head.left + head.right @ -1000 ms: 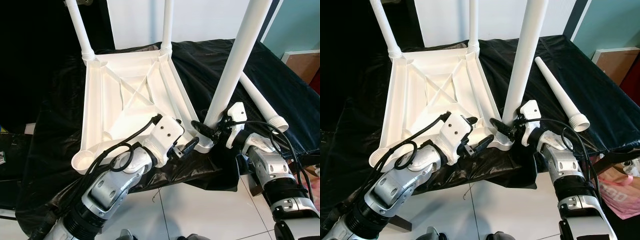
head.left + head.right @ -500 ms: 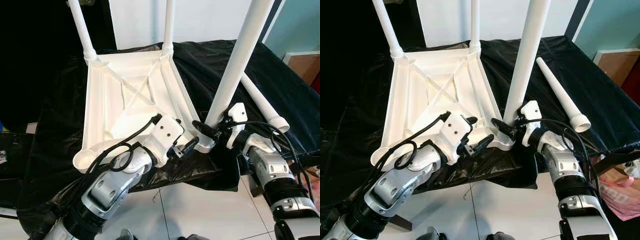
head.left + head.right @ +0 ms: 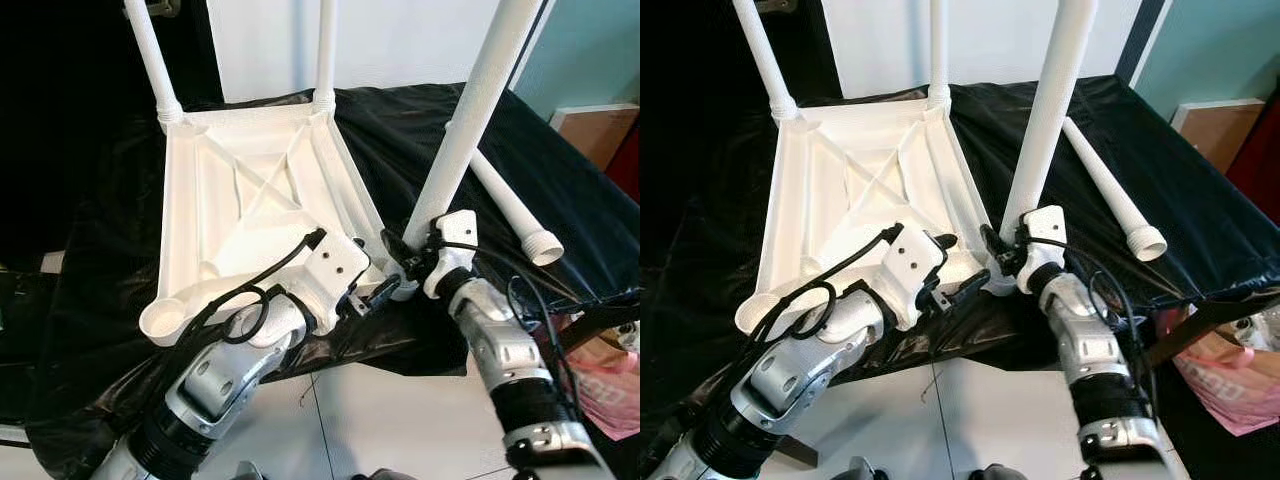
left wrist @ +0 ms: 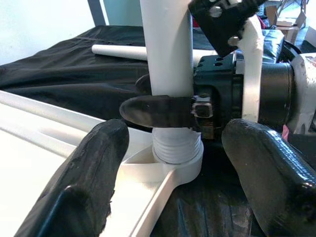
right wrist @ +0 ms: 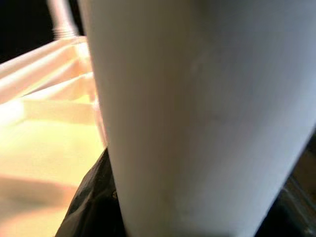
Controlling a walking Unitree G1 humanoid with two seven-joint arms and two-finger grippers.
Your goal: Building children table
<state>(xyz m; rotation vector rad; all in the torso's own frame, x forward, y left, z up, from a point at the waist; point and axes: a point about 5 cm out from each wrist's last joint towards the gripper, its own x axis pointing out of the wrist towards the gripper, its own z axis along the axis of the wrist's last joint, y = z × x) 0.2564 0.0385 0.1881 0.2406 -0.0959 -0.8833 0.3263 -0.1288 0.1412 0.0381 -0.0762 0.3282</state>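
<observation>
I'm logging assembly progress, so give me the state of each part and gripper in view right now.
Tabletop: upside down on the black sheet.
Two far legs: standing in their corner sockets.
Near leg: upright in its socket, clamped low.
Fourth leg: lying loose on the sheet.
Near-left socket: empty.
Right gripper: shut on the near leg.
Left gripper: open, beside the socket.

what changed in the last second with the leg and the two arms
Little changed. The right gripper stays clamped low on the near-right leg in its corner socket; its forearm has swung inward. The left gripper, jaws open, still waits beside that corner. The spare leg lies unmoved on the cloth.
</observation>
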